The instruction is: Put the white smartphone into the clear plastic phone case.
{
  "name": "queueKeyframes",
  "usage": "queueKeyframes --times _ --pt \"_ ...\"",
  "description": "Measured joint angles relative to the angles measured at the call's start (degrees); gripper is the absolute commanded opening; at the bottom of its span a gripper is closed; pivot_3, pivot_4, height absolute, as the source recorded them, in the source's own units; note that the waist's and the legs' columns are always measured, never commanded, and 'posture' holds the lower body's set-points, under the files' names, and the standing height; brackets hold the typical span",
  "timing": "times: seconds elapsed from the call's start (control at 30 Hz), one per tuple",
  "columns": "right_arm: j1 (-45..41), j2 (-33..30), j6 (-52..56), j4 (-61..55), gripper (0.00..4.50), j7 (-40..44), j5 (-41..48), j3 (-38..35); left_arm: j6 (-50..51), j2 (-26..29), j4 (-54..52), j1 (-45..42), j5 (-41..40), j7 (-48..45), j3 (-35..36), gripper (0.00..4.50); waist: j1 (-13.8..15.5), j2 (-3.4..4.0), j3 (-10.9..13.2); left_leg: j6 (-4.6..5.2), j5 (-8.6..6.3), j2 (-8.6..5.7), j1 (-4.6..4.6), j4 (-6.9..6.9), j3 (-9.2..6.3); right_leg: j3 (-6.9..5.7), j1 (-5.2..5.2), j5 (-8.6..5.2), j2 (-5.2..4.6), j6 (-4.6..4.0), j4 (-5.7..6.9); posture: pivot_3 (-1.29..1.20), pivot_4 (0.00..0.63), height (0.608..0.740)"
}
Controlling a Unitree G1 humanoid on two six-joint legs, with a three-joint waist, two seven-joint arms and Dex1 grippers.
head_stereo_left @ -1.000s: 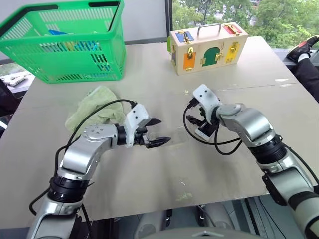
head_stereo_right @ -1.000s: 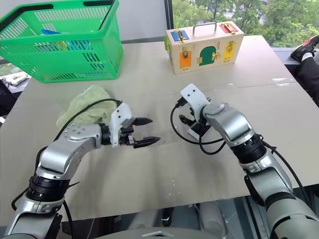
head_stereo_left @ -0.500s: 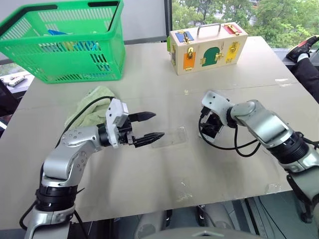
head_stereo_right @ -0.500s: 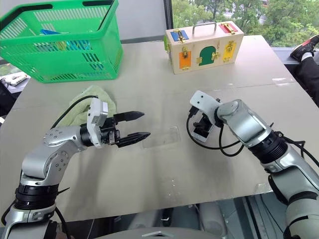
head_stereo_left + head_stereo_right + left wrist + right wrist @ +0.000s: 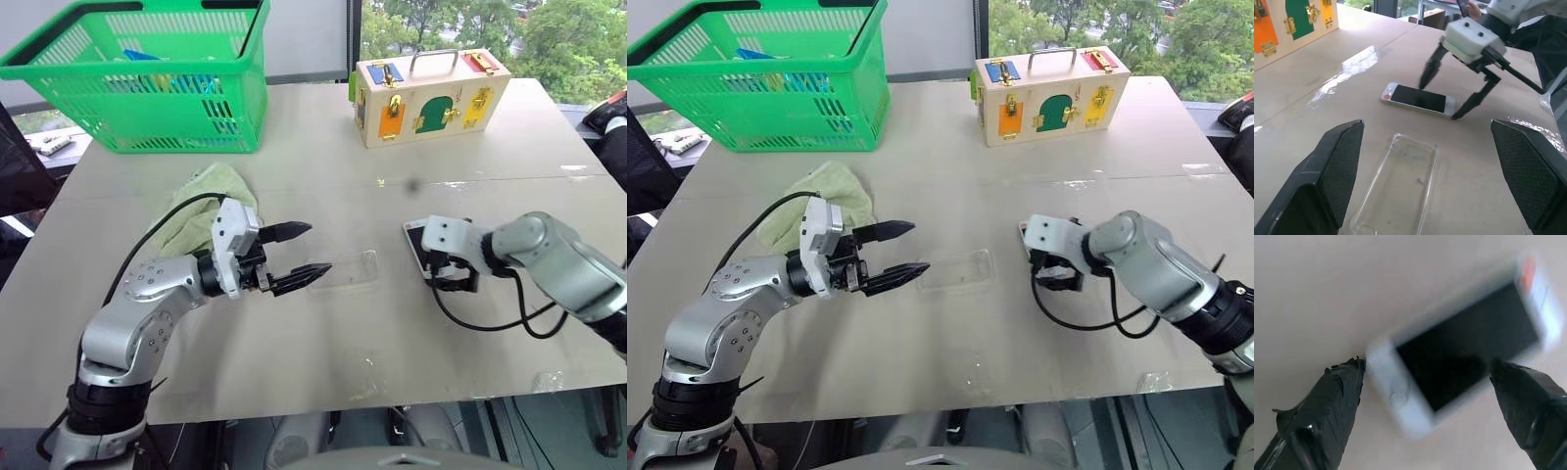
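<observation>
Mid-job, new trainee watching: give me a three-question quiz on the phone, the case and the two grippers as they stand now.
1. True or false: the white smartphone with the black screen already sits inside the clear plastic phone case.
2. Which gripper stands over the phone? A) left gripper B) right gripper
3. Fill in: the pale green cloth lies on the beige table between the left arm and the green plastic ______.

Key: 1 false, they lie apart on the table. 2 B, fingers open either side. 3 basket.

the white smartphone [image 5: 1464, 350] is smeared with blur in the right wrist view; in the head views the right claw [image 5: 453, 275] covers its near end.
</observation>
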Motion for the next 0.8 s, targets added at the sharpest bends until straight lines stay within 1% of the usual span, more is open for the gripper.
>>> queueKeyframes --times 0.07,0.13,0.17,0.2,0.23,0.37,0.47,0.5,0.53,0.6,0.8 --pt "3.1 -2.3 1.1 -1.8 4.46 -0.4 0.0 -2.9 -0.3 0.2 0.5 -0.1 0.0 -0.2 -0.1 4.24 0.1 -0.01 0.0 0.0 0.0 0.0 -0.01 0.0 -0.05 -0.01 0.02 0.0 -0.02 0.0 0.0 0.0 0.15 0.74" --pt "5.2 -1.3 4.2 -2.1 4.46 -2.1 0.4 -7.1 -0.6 0.4 1.6 -0.1 0.1 -0.3 0.0 4.24 -0.1 -0.03 0.0 0.01 0.01 0.01 -0.01 0.0 -0.06 -0.02 0.02 0.0 0.0 0.0 0.01 0.0 0.15 0.74" --pt "5.7 2.7 7.7 -2.2 4.46 -4.5 1.1 -11.3 -0.7 0.5 2.2 -0.2 0.2 -0.3 0.0 4.24 -0.5 -0.05 0.0 0.02 0.02 0.06 -0.01 -0.01 -0.02 0.02 0.01 0.0 0.04 -0.01 0.04 0.0 0.15 0.74" --pt "5.6 8.5 12.2 -3.3 4.46 -7.9 1.7 -16.8 -0.7 0.3 2.8 -1.1 0.3 -0.3 -0.6 4.24 -0.8 -0.07 0.0 0.08 0.06 0.14 0.0 -0.01 0.09 -0.01 -0.06 0.05 0.02 -0.06 0.09 0.0 0.15 0.74" --pt "5.3 11.4 14.8 -4.3 4.46 -9.7 2.1 -19.2 -0.8 0.3 2.7 -1.5 0.3 -0.4 -0.7 4.24 -1.0 -0.07 0.0 0.18 0.12 0.17 0.0 -0.02 0.03 -0.08 -0.06 0.05 0.02 -0.07 0.1 0.0 0.15 0.74" --pt "3.8 28.1 31.6 -9.4 4.46 -18.9 2.2 -33.0 -1.7 0.4 3.6 -2.5 0.7 -0.9 -1.2 4.24 -0.6 -0.04 0.0 -0.02 0.22 0.2 0.01 -0.07 -0.03 -0.2 -0.06 0.08 0.07 -0.15 0.1 0.0 0.15 0.74" --pt "3.8 33.8 37.0 -11.3 4.46 -22.9 2.2 -35.1 -1.8 0.3 5.0 -2.9 1.2 -1.2 -2.1 4.24 -0.3 -0.02 0.1 -0.01 0.22 0.11 -0.01 -0.07 -0.02 -0.23 -0.07 0.09 0.01 -0.15 0.09 0.0 0.15 0.74" --pt "3.8 35.0 37.7 -11.5 4.46 -23.8 2.2 -35.2 -1.8 0.3 5.2 -3.0 1.2 -1.4 -2.2 4.24 -0.2 -0.02 0.1 0.0 0.22 0.1 -0.01 -0.07 -0.01 -0.25 -0.06 0.09 0.0 -0.15 0.07 0.0 0.15 0.74" --pt "3.8 38.2 38.4 -11.4 4.46 -25.9 1.9 -35.6 -2.1 0.3 5.8 -3.3 1.3 -1.7 -2.6 4.24 -0.3 -0.02 0.1 0.01 0.21 0.1 0.0 -0.07 -0.01 -0.28 -0.07 0.09 0.01 -0.15 0.07 0.0 0.15 0.74" --pt "3.9 42.2 38.7 -10.6 4.46 -28.8 1.7 -35.6 -2.7 0.3 6.5 -3.8 1.4 -2.2 -3.0 4.24 -0.4 0.0 0.1 0.03 0.2 0.1 0.0 -0.07 0.0 -0.31 -0.07 0.09 0.01 -0.15 0.09 0.0 0.15 0.74" --pt "4.8 47.0 35.3 -4.0 4.46 -35.4 0.4 -35.6 -3.1 1.1 7.2 -4.0 2.3 -3.6 -3.0 4.24 -0.7 0.0 0.1 -0.07 0.26 0.1 0.06 -0.11 0.0 -0.34 -0.07 0.09 0.04 -0.16 0.1 0.0 0.15 0.74"
